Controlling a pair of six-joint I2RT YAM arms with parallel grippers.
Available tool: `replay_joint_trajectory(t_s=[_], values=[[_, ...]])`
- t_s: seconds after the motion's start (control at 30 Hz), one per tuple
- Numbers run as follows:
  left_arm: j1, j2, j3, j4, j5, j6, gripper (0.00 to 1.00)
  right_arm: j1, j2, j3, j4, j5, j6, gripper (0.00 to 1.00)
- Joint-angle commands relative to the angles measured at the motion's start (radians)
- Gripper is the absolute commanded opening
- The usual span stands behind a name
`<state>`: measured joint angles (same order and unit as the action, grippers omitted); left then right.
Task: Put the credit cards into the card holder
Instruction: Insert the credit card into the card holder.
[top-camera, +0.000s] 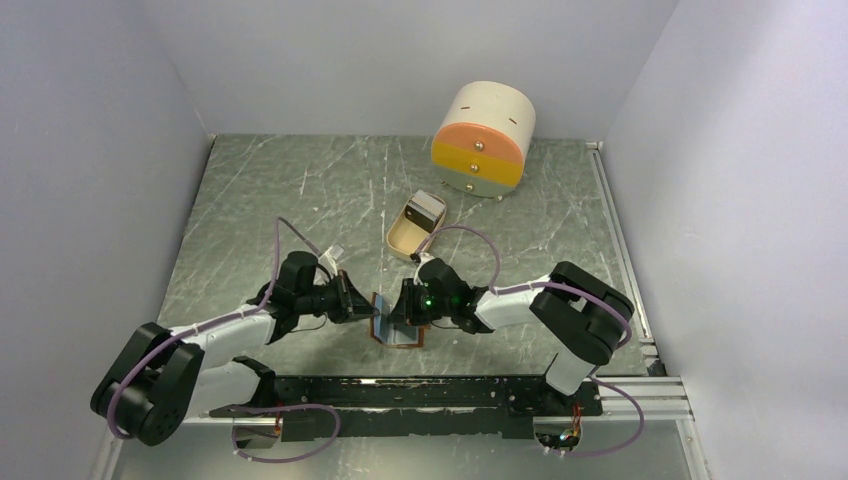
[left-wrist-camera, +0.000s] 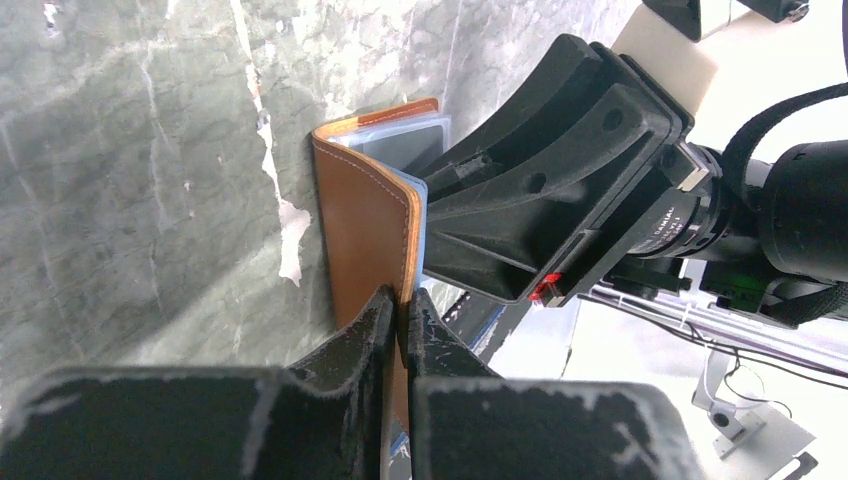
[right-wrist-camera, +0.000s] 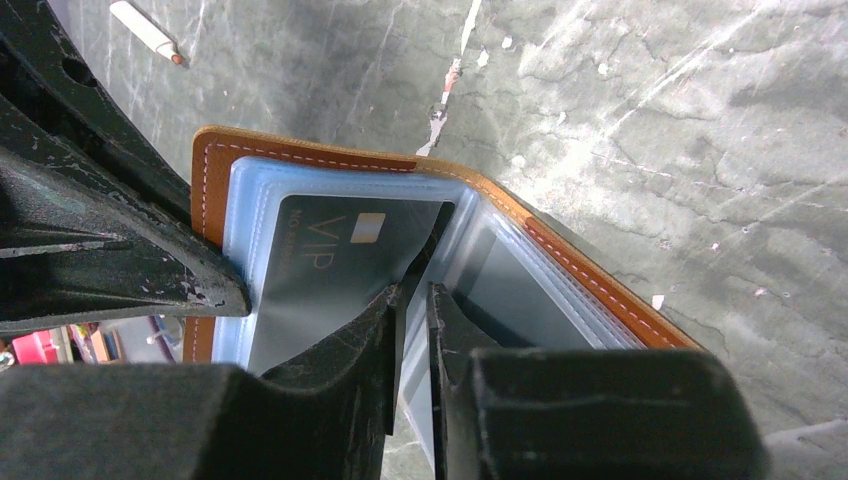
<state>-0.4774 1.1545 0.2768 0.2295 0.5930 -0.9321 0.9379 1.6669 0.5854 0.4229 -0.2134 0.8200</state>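
One card holder (top-camera: 397, 330), open, between the grippers near the front edge of the table (top-camera: 300, 200); a tray and a drawer cabinet beyond. Inside it, one dark card (right-wrist-camera: 320, 265) marked VIP in a clear pocket. The left gripper (left-wrist-camera: 402, 318) fingers are clamped on the leather flap. The right gripper (right-wrist-camera: 412, 310) fingers are narrow, part open around a pocket leaf. One tray (top-camera: 398, 240), holding a grey block-like holder with a dark card (top-camera: 428, 207) at its front.

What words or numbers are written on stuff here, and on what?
"VIP" on the dark credit card inside the card holder.
"NO." beside it, smaller; what follows is too small to read.
White print on the right arm's wrist motor: too blurred to read.
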Motion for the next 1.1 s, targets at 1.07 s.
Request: replay_joint_trajectory(t_s=[1.07], values=[[-0.006,0.171,-0.111,0.380,0.150,-0.108,0.12,0.006,-0.018,-0.072,0.019,0.017,0.002,0.28]])
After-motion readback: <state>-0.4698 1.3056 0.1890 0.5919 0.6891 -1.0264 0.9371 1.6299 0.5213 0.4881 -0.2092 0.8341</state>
